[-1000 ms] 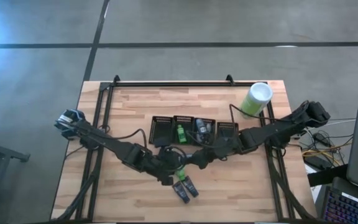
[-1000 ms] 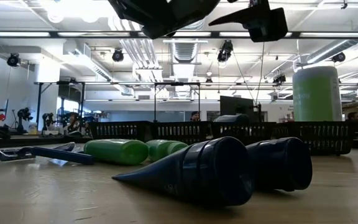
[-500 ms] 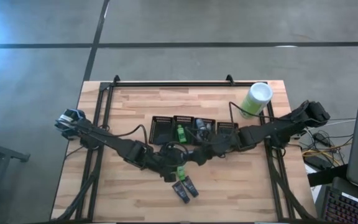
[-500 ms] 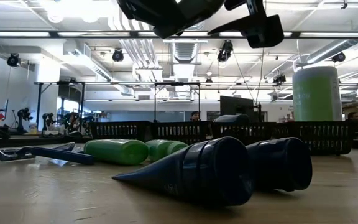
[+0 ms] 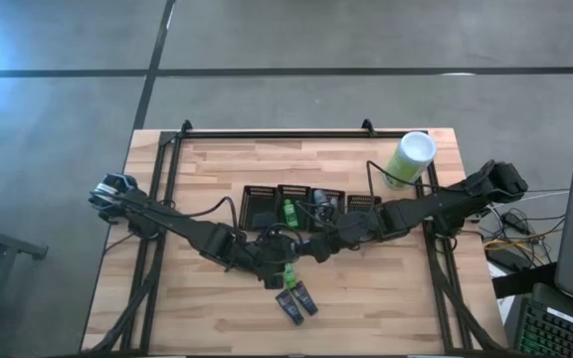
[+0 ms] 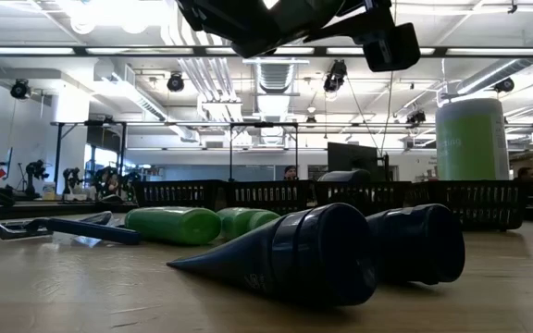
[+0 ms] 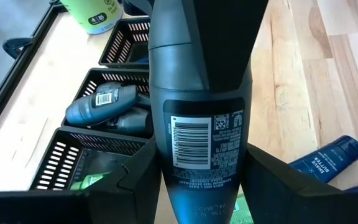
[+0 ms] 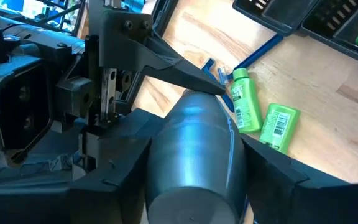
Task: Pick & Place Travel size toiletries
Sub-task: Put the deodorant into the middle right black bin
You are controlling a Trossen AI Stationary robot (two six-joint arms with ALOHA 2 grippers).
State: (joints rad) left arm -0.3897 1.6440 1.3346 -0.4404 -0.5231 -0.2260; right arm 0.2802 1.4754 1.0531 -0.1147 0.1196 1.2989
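Observation:
A dark grey tube [image 7: 201, 124] with a barcode label hangs in the air over the table's middle, between both grippers. My left gripper [image 7: 204, 186] is shut on its tapering end. My right gripper [image 8: 194, 165] comes from the opposite side and is closing on its round cap end [image 8: 191, 186]. In the high view the two grippers [image 5: 267, 261] [image 5: 304, 252] meet just in front of the basket row [image 5: 259, 191]. On the table below lie two navy tubes [image 5: 296, 301], green tubes [image 8: 247, 102] and a blue razor [image 8: 253, 53]. My left gripper pinches the tube's labelled body [image 7: 166, 168] between its two fingers, toward the tapering end. The fingers lie along the tube, slanting down from the table's left. The tube is lifted clear, its cap pointing away from this gripper. My right gripper has the tube's thick cap end [image 8: 166, 149] between its two fingers, one on each side. It comes slanting down from the table's right, facing the left gripper. The tube is clear of the table.
Several black mesh baskets stand in a row; one holds a green tube [image 5: 290, 212], another grey tubes [image 7: 101, 102]. A tall light-green canister [image 5: 409, 159] with a white lid stands at the back right. Bare wood lies at the near left and near right.
In the high and low views the two grippers have stayed close together above the table's middle, and the right one has been closing on the tube's cap end. The tubes on the table have not moved.

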